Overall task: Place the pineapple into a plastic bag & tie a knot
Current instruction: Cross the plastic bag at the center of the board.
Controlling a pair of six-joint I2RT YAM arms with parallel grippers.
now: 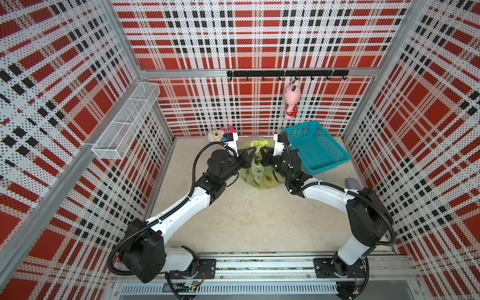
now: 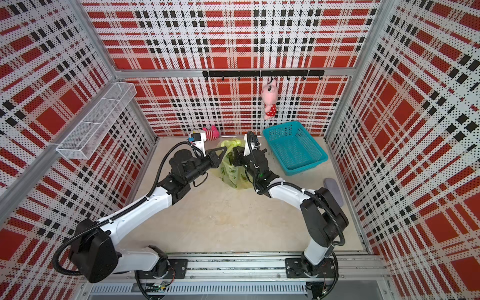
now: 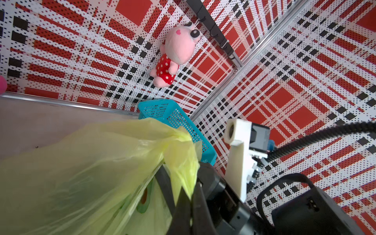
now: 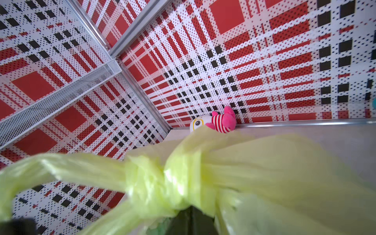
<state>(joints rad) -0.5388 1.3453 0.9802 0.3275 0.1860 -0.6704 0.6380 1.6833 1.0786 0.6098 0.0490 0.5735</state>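
Standing toward the back of the worktop (image 1: 246, 220), the plastic bag (image 1: 255, 172) sits between the two arms in both top views, its yellow-green neck gathered up into a bunched top. The left gripper (image 1: 254, 149) reaches in from its side, jaws pressed together on that bunched film. The right gripper (image 1: 262, 157) meets the neck from the opposite side, jaws likewise closed on the plastic. A teal basket (image 1: 317, 150) lies just beside the right arm. A pink plush (image 1: 291, 100) hangs from the hook rail (image 1: 285, 73). A striped plush (image 1: 220, 133) lies at the foot of the back wall behind the left gripper. A wire shelf (image 1: 124, 122) is fixed to the left wall. Darker green spots show on the bag's film in a top view (image 2: 232, 172); its contents cannot be made out.

From the left wrist, the bag (image 3: 81, 173) fills much of the picture, with a fold of it pinched in the dark jaws of the left gripper (image 3: 163, 175). The right arm's white camera mount (image 3: 236, 152) stands near, and the basket (image 3: 179, 122) is behind the bag.

From the right wrist, the knot (image 4: 173, 183) looms close and slightly blurred, tight, with one handle end (image 4: 61, 168) stretching sideways. The right gripper (image 4: 191, 219) shows right against it, jaws closed with film bunched around them. The striped plush (image 4: 215, 122) lies beyond.
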